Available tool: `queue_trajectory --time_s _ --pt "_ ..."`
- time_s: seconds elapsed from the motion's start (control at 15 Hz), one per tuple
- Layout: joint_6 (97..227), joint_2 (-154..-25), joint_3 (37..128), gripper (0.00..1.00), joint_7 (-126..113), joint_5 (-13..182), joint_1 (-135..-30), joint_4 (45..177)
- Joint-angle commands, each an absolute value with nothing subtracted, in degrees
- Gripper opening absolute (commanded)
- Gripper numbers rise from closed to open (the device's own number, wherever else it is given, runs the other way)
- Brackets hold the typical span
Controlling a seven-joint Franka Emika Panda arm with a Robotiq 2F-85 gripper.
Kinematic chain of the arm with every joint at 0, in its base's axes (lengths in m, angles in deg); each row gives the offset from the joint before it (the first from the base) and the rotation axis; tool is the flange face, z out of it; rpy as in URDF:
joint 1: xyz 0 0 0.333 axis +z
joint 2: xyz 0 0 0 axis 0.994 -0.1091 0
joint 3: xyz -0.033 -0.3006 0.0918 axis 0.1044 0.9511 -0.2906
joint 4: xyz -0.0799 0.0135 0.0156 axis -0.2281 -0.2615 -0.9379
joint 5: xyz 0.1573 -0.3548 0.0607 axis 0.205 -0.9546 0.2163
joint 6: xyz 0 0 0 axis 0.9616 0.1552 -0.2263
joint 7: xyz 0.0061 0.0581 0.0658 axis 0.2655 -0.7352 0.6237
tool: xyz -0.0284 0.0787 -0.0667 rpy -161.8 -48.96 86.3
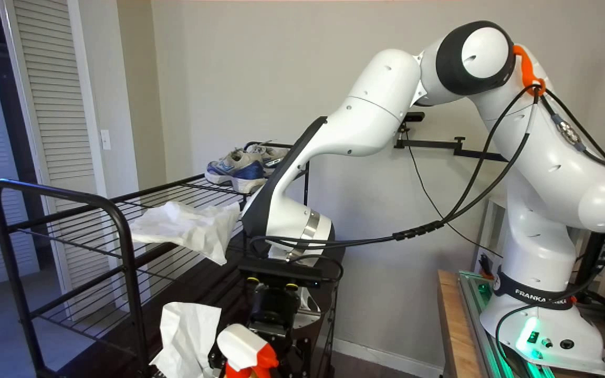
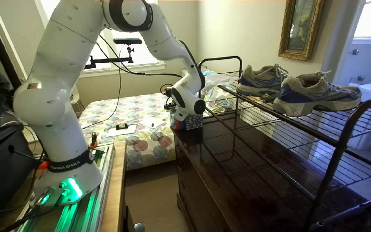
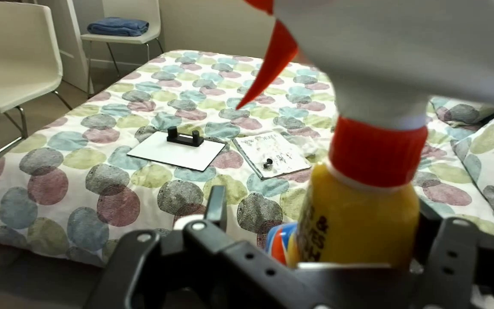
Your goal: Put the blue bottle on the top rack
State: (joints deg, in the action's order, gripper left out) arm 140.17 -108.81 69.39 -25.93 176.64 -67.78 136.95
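A spray bottle stands at my gripper [image 3: 322,214], with a yellow body [image 3: 367,219], red collar and white head with red trigger. Its head also shows in an exterior view [image 1: 242,346]. The gripper is open; the bottle is between the fingers, close to the right one, with a gap to the left finger. A blue, orange and yellow curved surface [image 3: 278,240] shows partly behind the yellow body; I cannot tell whether it is the blue bottle. The black wire rack [image 1: 124,247] stands on a dark dresser; it also shows in an exterior view [image 2: 301,129].
Sneakers [image 2: 314,93] and a crumpled white sheet [image 1: 189,226] lie on the rack's top. A patterned box [image 2: 194,122] stands on the dresser [image 2: 237,180] near the gripper. White paper [image 1: 189,336] rises beside the gripper. A bed [image 3: 101,171] lies beyond the dresser.
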Motion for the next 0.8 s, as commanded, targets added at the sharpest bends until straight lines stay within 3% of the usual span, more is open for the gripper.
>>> queue_trajectory --time_s 0.0,0.4,0.67,0.73 --pt "141.3 -110.0 69.0 0.68 -25.8 178.1 -67.0 135.4" --pt "141.1 -110.1 69.0 0.25 -25.7 177.8 -67.0 134.9" --pt "141.2 -109.4 69.2 0.08 -27.2 177.3 -66.9 135.5" --pt "141.0 -108.8 69.2 0.08 -28.2 176.9 -67.0 135.9"
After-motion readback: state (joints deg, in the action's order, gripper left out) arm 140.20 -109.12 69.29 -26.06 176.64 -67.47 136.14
